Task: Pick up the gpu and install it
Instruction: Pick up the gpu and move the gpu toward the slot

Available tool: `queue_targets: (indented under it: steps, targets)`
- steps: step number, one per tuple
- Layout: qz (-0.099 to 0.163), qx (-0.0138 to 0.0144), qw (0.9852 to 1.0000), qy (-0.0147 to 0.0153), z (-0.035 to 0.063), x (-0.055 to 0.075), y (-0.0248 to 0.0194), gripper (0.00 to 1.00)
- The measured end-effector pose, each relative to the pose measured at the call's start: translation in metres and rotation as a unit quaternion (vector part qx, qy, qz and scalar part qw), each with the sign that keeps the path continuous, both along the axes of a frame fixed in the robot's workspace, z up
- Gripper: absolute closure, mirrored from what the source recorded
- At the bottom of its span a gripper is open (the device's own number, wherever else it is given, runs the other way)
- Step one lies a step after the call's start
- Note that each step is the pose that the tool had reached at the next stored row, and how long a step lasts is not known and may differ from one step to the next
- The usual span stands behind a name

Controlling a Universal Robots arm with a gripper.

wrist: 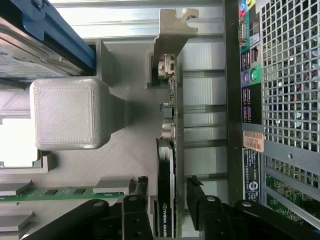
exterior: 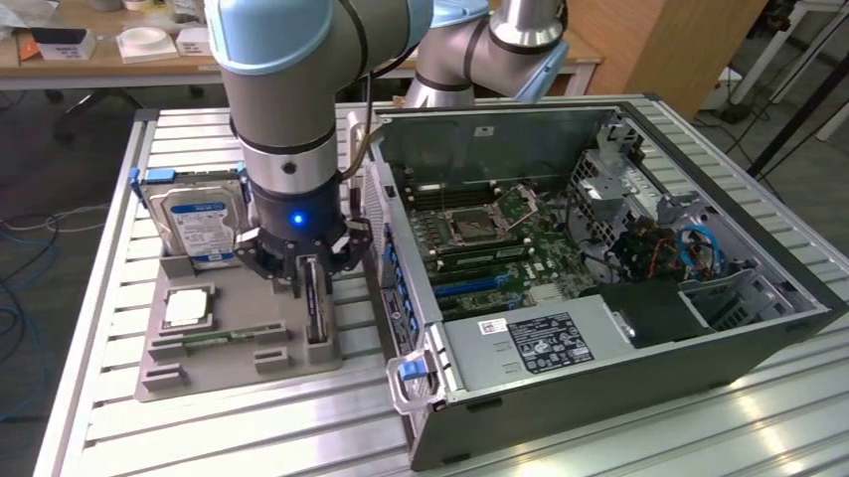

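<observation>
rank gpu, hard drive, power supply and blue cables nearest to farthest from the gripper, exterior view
1. gpu, between the fingers of the open gripper
2. hard drive, on the exterior view's left
3. power supply, in the case, right
4. blue cables, case's far right

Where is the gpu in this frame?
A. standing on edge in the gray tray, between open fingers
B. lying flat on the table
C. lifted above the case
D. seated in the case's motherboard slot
A: the gpu stands on edge in the gray tray, the gripper open astride it, outside the computer case.
</observation>
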State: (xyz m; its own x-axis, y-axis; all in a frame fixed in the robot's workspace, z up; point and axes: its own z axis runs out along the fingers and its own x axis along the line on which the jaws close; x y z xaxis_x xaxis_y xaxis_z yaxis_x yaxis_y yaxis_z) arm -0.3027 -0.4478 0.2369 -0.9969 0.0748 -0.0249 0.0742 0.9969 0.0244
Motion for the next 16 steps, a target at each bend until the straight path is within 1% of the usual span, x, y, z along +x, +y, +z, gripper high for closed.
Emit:
queue_targets:
  steps: [1, 2, 14, 15, 16]
  targets:
    - [0.0, 0.0, 1.0, 0.0, 0.0, 0.0, 0.0, 0.54]
    - [0.0, 0.0, 1.0, 0.0, 0.0, 0.0, 0.0, 0.61]
    - [0.0, 0.0, 1.0, 0.0, 0.0, 0.0, 0.0, 0.62]
    - [0.0, 0.0, 1.0, 0.0, 0.0, 0.0, 0.0, 0.69]
    - [0.0, 0.0, 1.0, 0.0, 0.0, 0.0, 0.0, 0.69]
